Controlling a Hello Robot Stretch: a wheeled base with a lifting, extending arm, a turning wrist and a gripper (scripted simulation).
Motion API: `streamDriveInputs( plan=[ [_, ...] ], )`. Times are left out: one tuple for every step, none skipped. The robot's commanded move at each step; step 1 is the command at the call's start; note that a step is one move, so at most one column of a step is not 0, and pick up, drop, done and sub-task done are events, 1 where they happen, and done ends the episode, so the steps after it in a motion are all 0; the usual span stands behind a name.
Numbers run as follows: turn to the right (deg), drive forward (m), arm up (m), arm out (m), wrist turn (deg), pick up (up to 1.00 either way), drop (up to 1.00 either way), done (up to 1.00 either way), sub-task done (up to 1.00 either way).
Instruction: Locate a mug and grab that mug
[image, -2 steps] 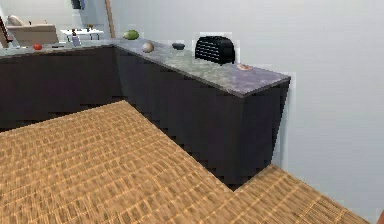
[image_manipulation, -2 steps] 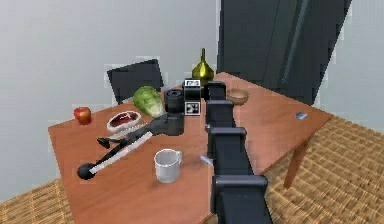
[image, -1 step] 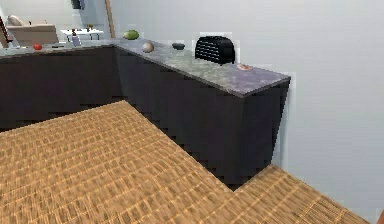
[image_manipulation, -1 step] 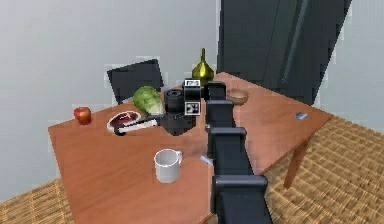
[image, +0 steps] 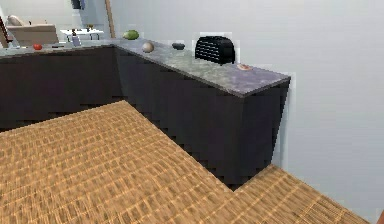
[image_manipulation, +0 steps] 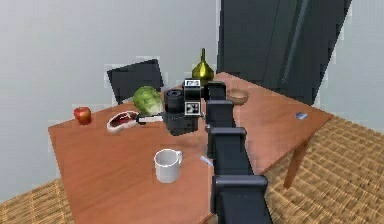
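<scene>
Here we are at the brown wooden table (image_manipulation: 110, 170) in the arm side view, and there's the target: a white mug (image_manipulation: 168, 165), upright, in the lower middle of the frame, just left of the dark square arm (image_manipulation: 235, 170). Its handle seems to stick out to the frame's right, toward the arm.

The gripper (image_manipulation: 165, 119) sits higher in the frame, near the centre and well apart from the mug. How its fingers are set, I cannot tell. With a green leafy head (image_manipulation: 148, 98) and a red-and-white slab (image_manipulation: 123, 122) lying on the table right by it, I cannot tell whether it holds anything either. A red apple (image_manipulation: 83, 115) sits at the left, and an olive-yellow vase (image_manipulation: 204, 68) stands toward the top.

Over in the forward view, a dark counter with a speckled grey top (image: 255, 80) carries a black toaster (image: 214, 48).

Now, the mug itself. It looks like glazed ceramic, so my call is stiff, fairly light, smooth enough to slip, and breakable if dropped. The small handle loop is a poor bet for two thin fingers. Better to take it across the round body below the rim, or with one finger inside and one outside the wall. It also looks free to slide on the tabletop, so a level approach would likely be safest.
</scene>
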Motion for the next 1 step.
streamDriveInputs(
  plan=[
    [0.0, 0.0, -0.3, 0.0, 0.0, 0.0, 0.0, 0.0, 0.0]
  ],
)
